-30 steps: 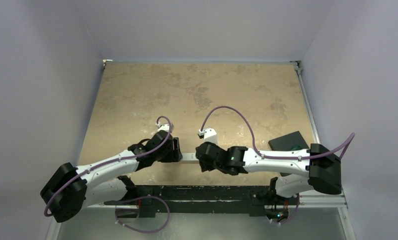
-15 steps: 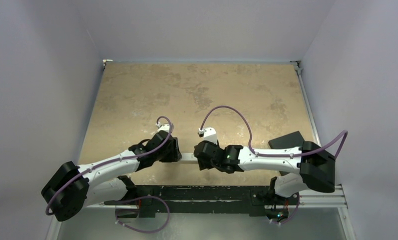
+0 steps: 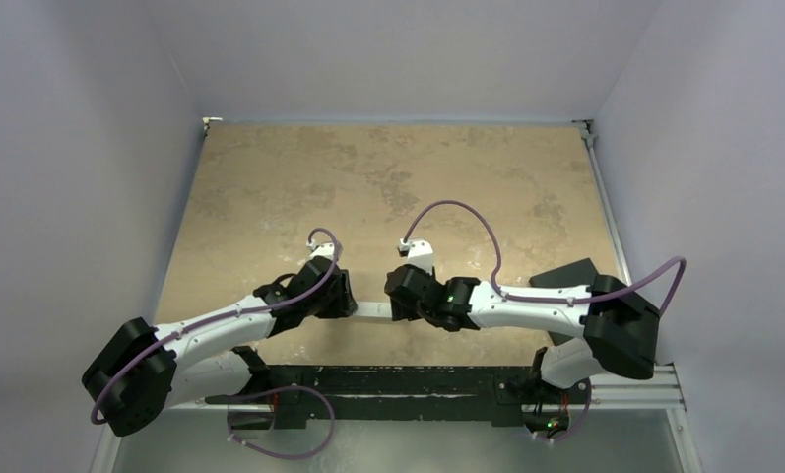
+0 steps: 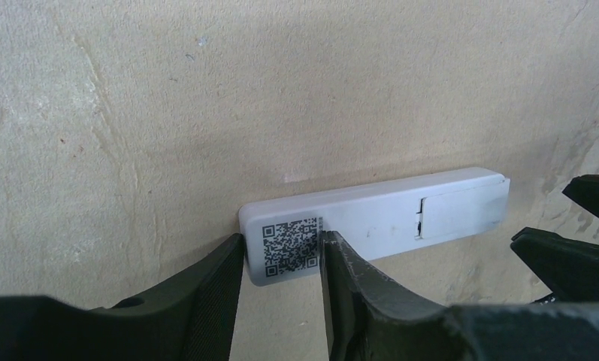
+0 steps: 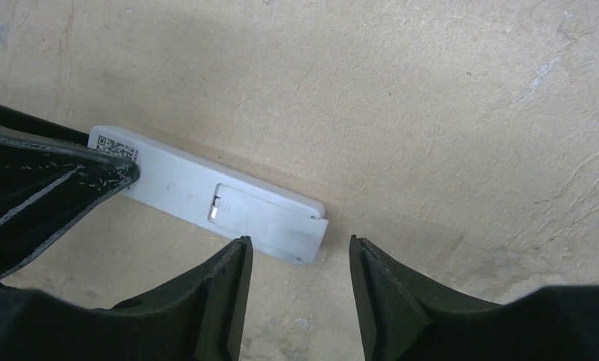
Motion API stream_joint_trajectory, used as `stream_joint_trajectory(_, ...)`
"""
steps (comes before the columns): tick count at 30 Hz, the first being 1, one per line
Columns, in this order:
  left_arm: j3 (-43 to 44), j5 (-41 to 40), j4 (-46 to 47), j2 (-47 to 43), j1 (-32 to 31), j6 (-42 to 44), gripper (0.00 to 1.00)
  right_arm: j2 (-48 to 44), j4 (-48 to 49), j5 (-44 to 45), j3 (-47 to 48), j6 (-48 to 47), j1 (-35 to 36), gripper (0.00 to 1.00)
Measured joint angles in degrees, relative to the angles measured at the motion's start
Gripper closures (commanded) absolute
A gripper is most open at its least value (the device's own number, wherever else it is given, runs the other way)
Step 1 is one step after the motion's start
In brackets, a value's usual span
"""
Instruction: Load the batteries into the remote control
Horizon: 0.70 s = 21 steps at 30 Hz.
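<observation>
The white remote control (image 3: pixel 373 309) lies back-up on the table between my two grippers. In the left wrist view its back (image 4: pixel 386 218) shows a QR label at the near end and a battery cover (image 4: pixel 458 210) at the far end. My left gripper (image 4: pixel 279 252) is partly open, one fingertip against the remote's short end and the other over the label's edge. My right gripper (image 5: pixel 300 252) is open just short of the cover end (image 5: pixel 281 222), where the cover sits slightly slid out. The batteries are out of view.
A black flat pad (image 3: pixel 570 276) lies at the right, beside the right arm's elbow. The tan table (image 3: pixel 388 177) stretches back to grey walls on three sides. A dark rail (image 3: pixel 388 379) with the arm bases runs along the near edge.
My left gripper's jaws have narrowed at the remote's label end. The right gripper has shifted a little back at the remote's cover end, jaws slightly wider.
</observation>
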Motion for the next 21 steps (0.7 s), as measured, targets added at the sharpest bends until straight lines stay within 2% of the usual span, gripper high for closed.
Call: stream_joint_trajectory(21,0.0,0.11,0.31,0.0,0.33,0.39,0.64,5.16,0.02,0.55,0.74,5.05,-0.2,0.42)
